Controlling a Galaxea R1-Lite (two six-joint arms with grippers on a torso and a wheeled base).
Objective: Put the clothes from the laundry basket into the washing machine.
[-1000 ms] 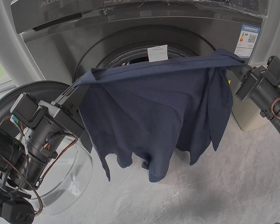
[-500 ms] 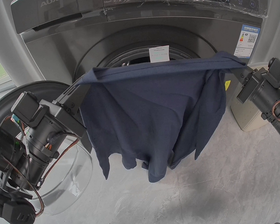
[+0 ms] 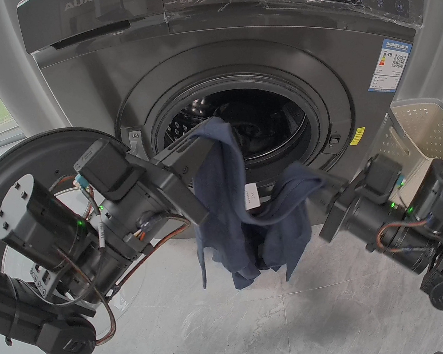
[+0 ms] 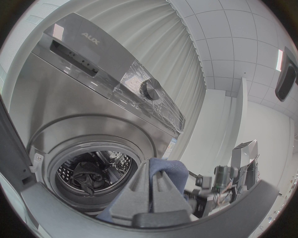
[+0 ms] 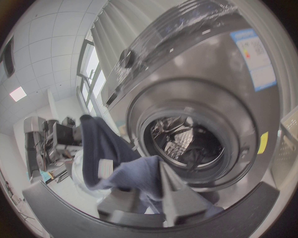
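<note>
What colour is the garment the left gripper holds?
Garment is plain navy blue; clearest in head view.

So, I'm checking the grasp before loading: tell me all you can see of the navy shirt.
The navy shirt, a soft-looking knit, hangs crumpled between both hands. The left hand pinches one edge high in front of the open washing machine, while the right hand is letting go of another edge lower. It sags between them, a white label showing, with folds dangling below.

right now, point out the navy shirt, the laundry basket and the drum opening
navy shirt (image 3: 220, 185), head view, hanging fold
laundry basket (image 3: 431, 131), head view, perforated wall
drum opening (image 3: 268, 120), head view, dark interior
</note>
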